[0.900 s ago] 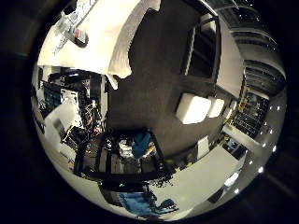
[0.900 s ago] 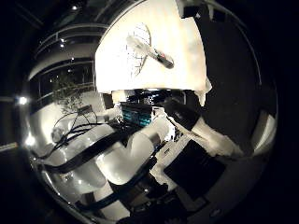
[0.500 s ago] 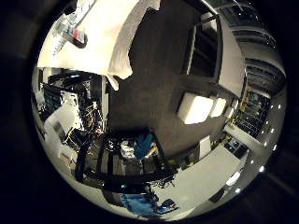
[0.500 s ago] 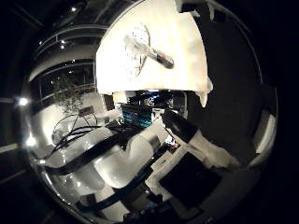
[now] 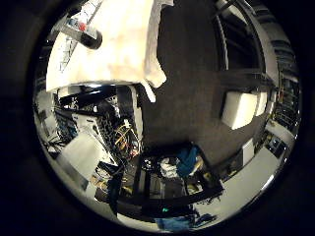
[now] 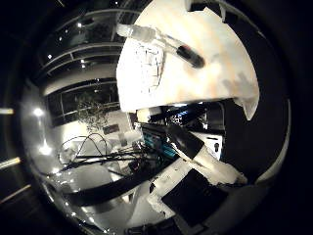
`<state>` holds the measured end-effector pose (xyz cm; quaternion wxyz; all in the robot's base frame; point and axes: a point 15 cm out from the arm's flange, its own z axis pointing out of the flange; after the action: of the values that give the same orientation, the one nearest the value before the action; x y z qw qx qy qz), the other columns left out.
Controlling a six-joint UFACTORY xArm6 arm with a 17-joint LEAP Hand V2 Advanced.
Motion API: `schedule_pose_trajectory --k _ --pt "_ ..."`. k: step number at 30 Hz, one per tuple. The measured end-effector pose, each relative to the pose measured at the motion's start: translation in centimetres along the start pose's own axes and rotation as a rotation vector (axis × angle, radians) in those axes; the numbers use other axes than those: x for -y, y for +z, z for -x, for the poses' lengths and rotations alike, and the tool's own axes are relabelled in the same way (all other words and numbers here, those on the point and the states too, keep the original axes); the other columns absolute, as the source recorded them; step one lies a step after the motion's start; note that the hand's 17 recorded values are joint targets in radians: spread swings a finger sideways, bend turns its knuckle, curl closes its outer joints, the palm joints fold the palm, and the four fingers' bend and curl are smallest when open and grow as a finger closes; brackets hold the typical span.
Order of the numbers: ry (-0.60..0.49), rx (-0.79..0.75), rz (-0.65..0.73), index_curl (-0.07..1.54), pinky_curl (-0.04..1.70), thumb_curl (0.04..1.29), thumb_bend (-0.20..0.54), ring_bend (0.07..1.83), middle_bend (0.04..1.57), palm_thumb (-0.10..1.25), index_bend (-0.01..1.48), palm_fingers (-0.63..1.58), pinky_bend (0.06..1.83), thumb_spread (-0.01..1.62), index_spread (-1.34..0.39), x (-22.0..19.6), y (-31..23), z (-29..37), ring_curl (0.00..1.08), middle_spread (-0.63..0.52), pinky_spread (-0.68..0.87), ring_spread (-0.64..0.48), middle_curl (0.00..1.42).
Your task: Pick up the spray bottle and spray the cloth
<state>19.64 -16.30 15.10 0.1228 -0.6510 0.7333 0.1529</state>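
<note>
The spray bottle (image 6: 161, 43) stands upright on a table under a cream cover (image 6: 220, 73). It has a clear body and a pale head. The little finger side view also catches the bottle (image 5: 84, 35) near the table's edge. Beside the bottle lies the cloth (image 6: 149, 68), pale with thin dark lines. My hand (image 6: 203, 161) shows only as white and black parts reaching into the thumb side view. It is well away from the table and touches neither bottle nor cloth. Nothing is held in front of the palm.
The cream cover hangs over the table's edge (image 5: 150, 73) above a dark carpet (image 5: 192, 98). A black rack (image 5: 167, 182) with clutter stands on the floor. Pale boxes (image 5: 238, 108) stand by a dark shelf. Electronics (image 6: 159, 142) sit below the table.
Both views have shifted and the table with the bottle and cloth now fills more of each picture, so the palm has come nearer the table. Bottle and cloth are as before.
</note>
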Motion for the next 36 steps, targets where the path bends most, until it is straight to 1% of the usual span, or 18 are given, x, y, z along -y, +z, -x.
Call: schedule_pose_trajectory --k 4,7,12,15,25,36 --pt "0.038 0.054 -0.059 0.28 0.47 0.34 -0.028 0.58 0.35 0.57 0.16 0.18 0.52 1.07 -0.25 0.3 2.4 0.7 0.33 0.03 0.35 0.08 0.39" --pt "0.063 0.066 -0.096 0.28 0.45 0.33 -0.031 0.56 0.33 0.55 0.15 0.15 0.54 1.06 -0.24 0.5 3.8 0.7 0.32 0.07 0.36 0.11 0.38" --pt "0.093 0.126 -0.126 0.27 0.41 0.30 -0.038 0.52 0.32 0.44 0.15 0.11 0.54 1.01 -0.22 1.1 5.3 1.4 0.30 0.10 0.38 0.16 0.37" --pt "0.106 0.172 -0.142 0.26 0.39 0.29 -0.033 0.50 0.32 0.40 0.14 0.10 0.55 0.99 -0.22 1.6 6.0 1.9 0.29 0.11 0.39 0.17 0.37" --pt "0.139 0.286 -0.212 0.26 0.34 0.30 -0.027 0.48 0.31 0.40 0.15 0.11 0.56 0.98 -0.20 2.6 7.4 2.4 0.28 0.13 0.40 0.18 0.36" --pt "0.181 0.312 -0.218 0.26 0.31 0.29 -0.026 0.47 0.30 0.41 0.15 0.12 0.56 1.00 -0.19 2.4 8.9 1.3 0.27 0.13 0.39 0.18 0.35"
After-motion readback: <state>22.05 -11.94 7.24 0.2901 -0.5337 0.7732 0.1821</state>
